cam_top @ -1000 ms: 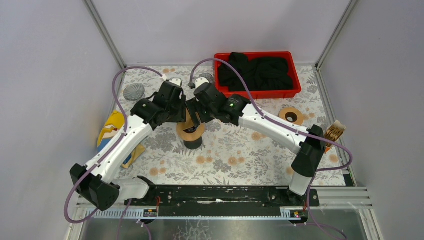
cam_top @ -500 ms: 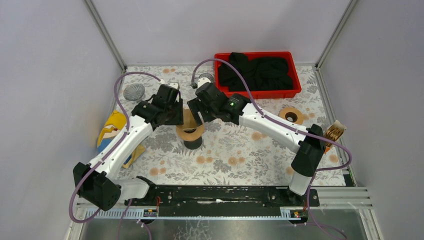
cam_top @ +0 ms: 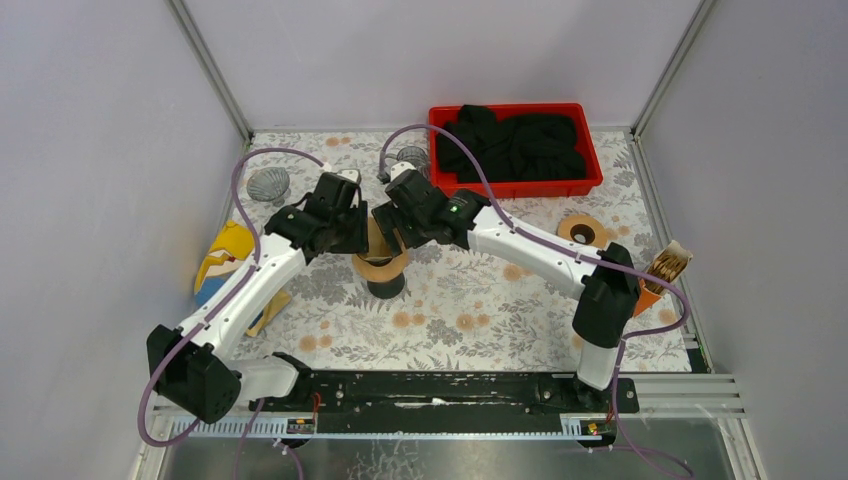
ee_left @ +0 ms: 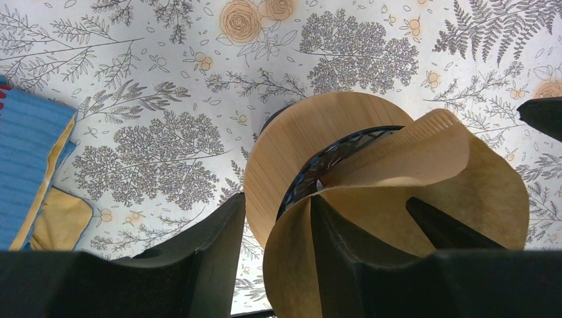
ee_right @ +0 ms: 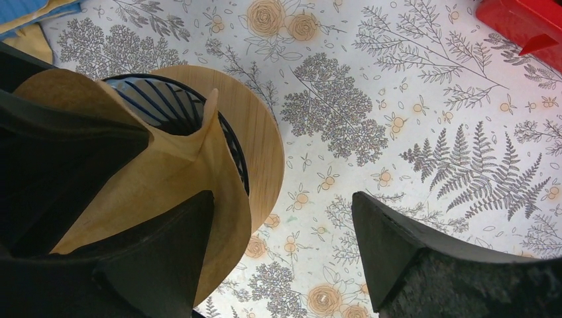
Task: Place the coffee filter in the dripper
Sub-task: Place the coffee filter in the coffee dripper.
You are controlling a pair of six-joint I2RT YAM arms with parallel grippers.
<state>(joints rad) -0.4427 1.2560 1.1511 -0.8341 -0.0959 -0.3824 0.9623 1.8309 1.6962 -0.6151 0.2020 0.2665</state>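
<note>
While the left gripper (ee_left: 277, 218) stands part open astride the rim of the paper filter (ee_left: 424, 179), one finger sits inside the cone and the other outside, not touching the paper. The filter rests crumpled in the dripper (ee_left: 298, 139) on the flowered table (ee_left: 132, 99). The right gripper (ee_right: 283, 205) gapes wide, one finger over the filter, holding nothing.

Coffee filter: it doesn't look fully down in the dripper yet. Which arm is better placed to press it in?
Left, probably. The left gripper straddles the coffee filter's wall, one finger inside the cone above the dripper. The right gripper stands wide open, one finger out over the table.
</note>
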